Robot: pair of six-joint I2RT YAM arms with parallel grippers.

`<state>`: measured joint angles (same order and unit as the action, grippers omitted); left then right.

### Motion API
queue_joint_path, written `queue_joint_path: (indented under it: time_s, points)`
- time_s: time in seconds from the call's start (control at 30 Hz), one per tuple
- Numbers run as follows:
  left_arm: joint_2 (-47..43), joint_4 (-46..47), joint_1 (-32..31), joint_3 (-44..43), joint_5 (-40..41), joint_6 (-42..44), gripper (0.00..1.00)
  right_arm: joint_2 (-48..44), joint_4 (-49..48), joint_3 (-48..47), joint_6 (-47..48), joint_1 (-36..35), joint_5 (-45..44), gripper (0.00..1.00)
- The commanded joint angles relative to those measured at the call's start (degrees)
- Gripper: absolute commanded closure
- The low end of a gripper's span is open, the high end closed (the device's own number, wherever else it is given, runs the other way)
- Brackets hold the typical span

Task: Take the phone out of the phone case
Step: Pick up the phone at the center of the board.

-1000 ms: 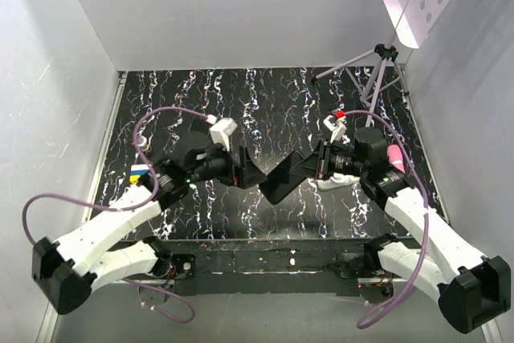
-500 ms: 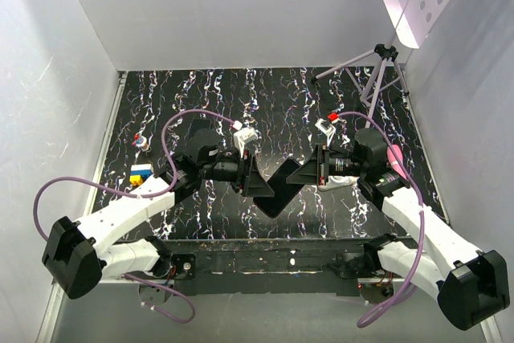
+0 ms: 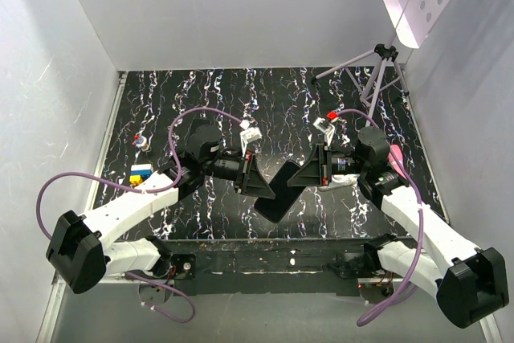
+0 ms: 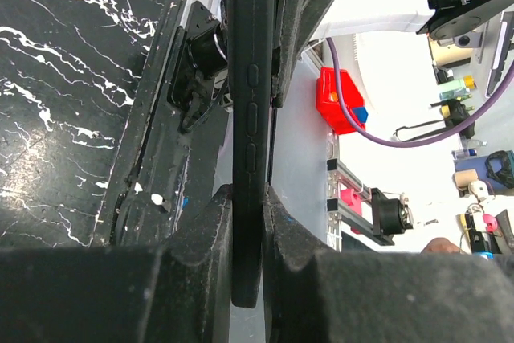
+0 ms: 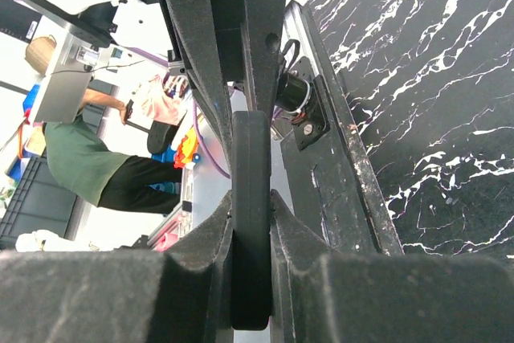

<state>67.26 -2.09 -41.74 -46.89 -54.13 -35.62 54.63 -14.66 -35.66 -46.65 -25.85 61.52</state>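
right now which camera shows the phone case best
Left wrist: the phone case stands edge-on with its side buttons visible, pinched in the left gripper. Right wrist shows only a plain edge; top external, just a small dark slab.

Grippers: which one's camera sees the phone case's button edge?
The left gripper: side buttons show on the phone case between its fingers; the right gripper sees only a smooth edge.

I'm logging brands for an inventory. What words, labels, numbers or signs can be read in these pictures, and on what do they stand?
No text can be read.
The phone case shows only plain side buttons along its edge, with no brand or number.
The red box and the bottles off the table may carry labels, but they are too small and blurred to read.
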Motion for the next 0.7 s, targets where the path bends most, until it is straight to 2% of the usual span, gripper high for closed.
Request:
queue_joint_path:
  time_s: [0.0, 0.03, 0.07, 0.13, 0.17, 0.23, 0.3, 0.37, 0.43, 0.57, 0.63, 0.67]
  points:
    - [-1.35, 1.56, -0.01, -1.8, 0.95, -1.2, 1.0, -0.14, -5.82, -0.38, -3.79, 0.09, -1.13, 0.99]
    - [-1.26, 1.73, 0.07, -1.8, 0.78, -2.08, 1.0, 0.12, -6.35, -0.46, -4.23, 0.09, -1.31, 0.99]
    - [-1.61, 1.74, 0.08, -1.62, 0.87, -2.87, 1.0, 0.3, -7.05, -0.46, -5.11, 0.09, -1.31, 0.94]
    - [-2.48, 4.8, 0.16, -1.1, 2.88, -5.33, 1.0, 0.83, -7.4, -0.38, -6.6, 0.09, -3.67, 0.64]
    - [-3.53, 5.86, 0.25, -0.57, 4.54, -7.6, 1.0, 1.0, -9.15, 0.32, -8.26, -0.17, -5.25, 0.54]
    - [-5.29, 10.15, 0.6, 1.01, 7.7, -11.91, 1.0, 1.27, -18.43, 3.04, -13.61, -0.87, -6.75, 0.41]
    - [-6.88, 15.42, 0.86, 2.94, 10.35, -17.01, 1.0, 1.09, -27.48, 6.03, -18.8, -1.05, -9.21, 0.34]
    - [-7.59, 19.56, 0.78, 4.26, 12.2, -20.44, 1.0, 0.74, -33.4, 7.7, -22.76, -1.48, -12.54, 0.34]
    - [-7.5, 21.33, 0.95, 4.44, 12.82, -22.38, 1.0, 0.74, -30.37, 6.75, -22.79, -1.84, -15.28, 0.39]
    - [-6.1, 24.66, 0.87, 4.88, 12.12, -25.2, 1.0, 1.53, -16.75, 1.22, -17.08, -4.55, -16.78, 0.46]
    - [-5.48, 25.73, 0.87, 4.97, 12.03, -26.34, 1.0, 2.23, -18.73, 0.59, -17.24, -6.4, -16.69, 0.5]
    - [-5.22, 26.34, 0.95, 5.14, 12.12, -26.7, 1.0, 2.41, -21.09, 1.11, -18.29, -6.76, -17.3, 0.58]
